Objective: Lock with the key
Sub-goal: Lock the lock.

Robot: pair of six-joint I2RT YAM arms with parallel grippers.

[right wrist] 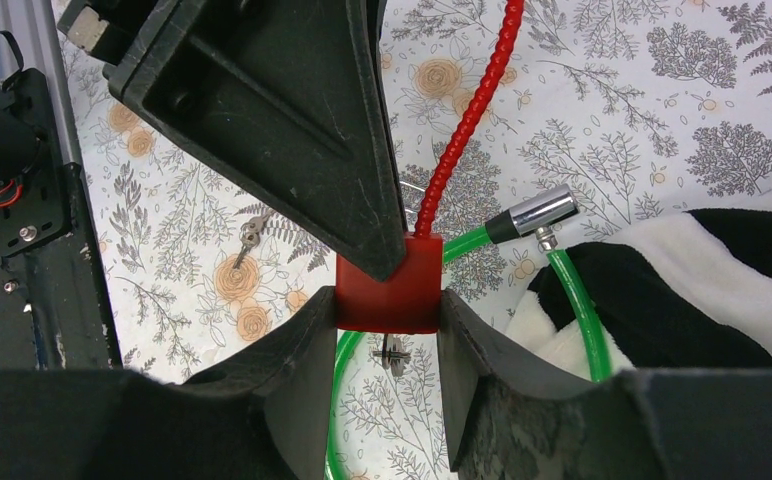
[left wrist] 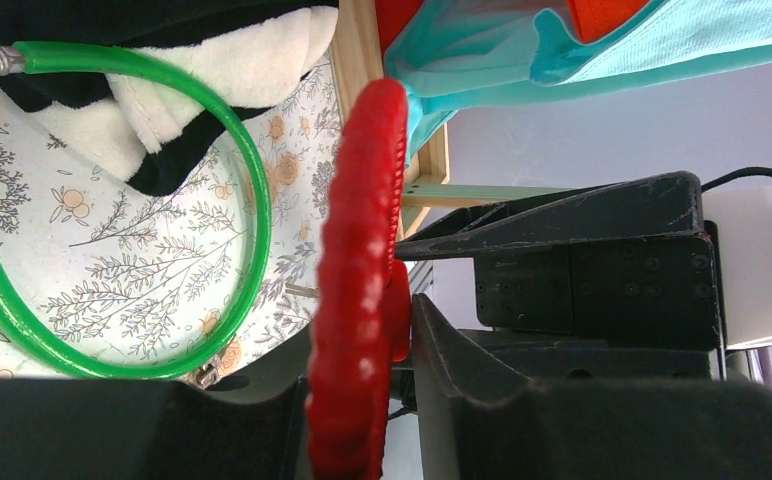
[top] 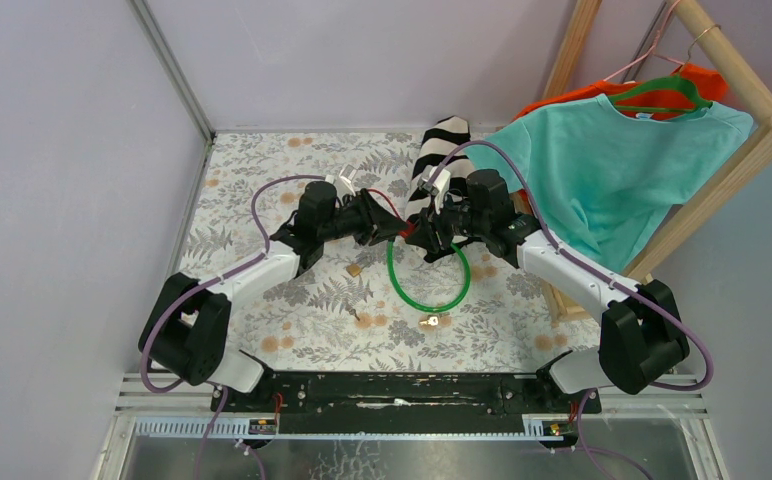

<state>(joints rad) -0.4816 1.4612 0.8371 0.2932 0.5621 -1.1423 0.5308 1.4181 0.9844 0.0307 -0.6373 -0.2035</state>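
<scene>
A red cable lock is held up between both grippers over the table's middle. My right gripper (right wrist: 389, 330) is shut on its square red lock body (right wrist: 387, 295). My left gripper (left wrist: 362, 400) is closing on the lock body too; in the top view the two grippers (top: 387, 228) (top: 424, 238) meet tip to tip. A small metal key (right wrist: 394, 352) shows just below the lock body; I cannot tell if it sits in the lock. Another key (right wrist: 250, 235) lies on the table.
A green cable lock (top: 427, 280) lies looped on the floral table, both ends joined at its metal lock, with keys (top: 429, 321) at its near side. A zebra-striped plush (top: 440, 150) lies behind. A wooden rack with a teal shirt (top: 612, 170) stands at right.
</scene>
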